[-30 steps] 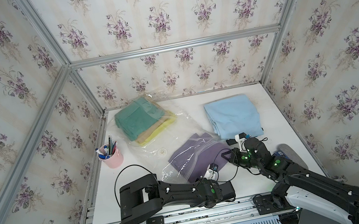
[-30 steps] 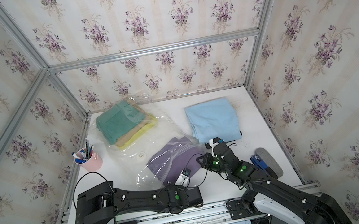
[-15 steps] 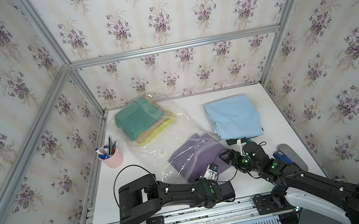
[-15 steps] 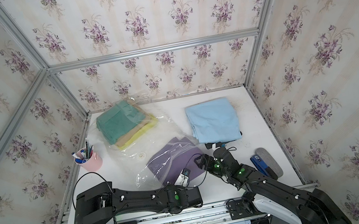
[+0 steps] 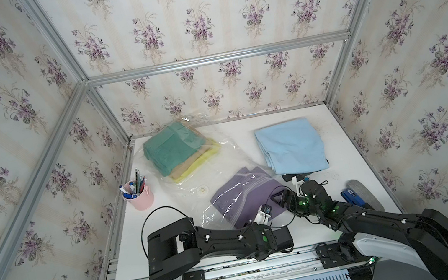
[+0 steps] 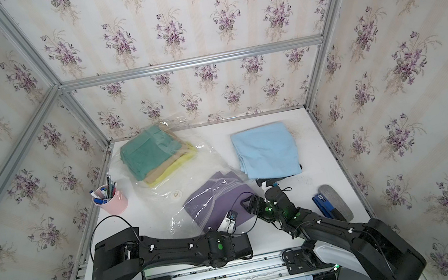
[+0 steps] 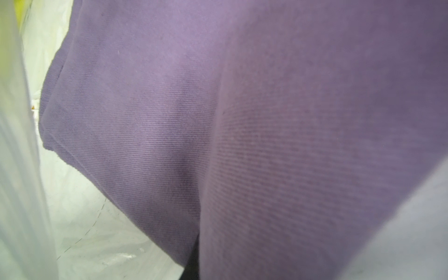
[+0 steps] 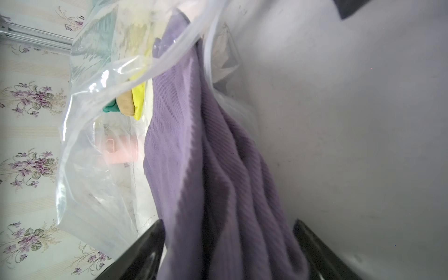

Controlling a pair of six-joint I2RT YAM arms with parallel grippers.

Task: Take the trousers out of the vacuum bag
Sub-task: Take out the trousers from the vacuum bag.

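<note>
The clear vacuum bag [image 5: 222,164] [image 6: 205,165] lies across the table's left and middle, with teal [image 5: 174,148], tan and yellow [image 5: 200,163] trousers stacked inside it. Purple trousers [image 5: 245,196] [image 6: 218,201] [image 8: 189,145] stick halfway out of its mouth. Light blue trousers [image 5: 292,147] [image 6: 267,152] lie outside on the right. My left gripper [image 5: 264,214] [image 6: 228,221] is at the purple trousers' near edge, shut on the cloth, which fills the left wrist view [image 7: 169,97]. My right gripper [image 5: 280,199] [image 6: 251,204] [image 8: 228,224] is open, with its fingers on either side of the purple cloth.
A pink cup [image 5: 139,194] [image 6: 114,202] with pens stands at the left edge. A grey pad with a blue item [image 5: 361,193] lies at the front right. Papered walls and aluminium posts close in the table on three sides.
My right gripper has opened and come down to straddle the purple trousers. The left arm has hardly moved.
</note>
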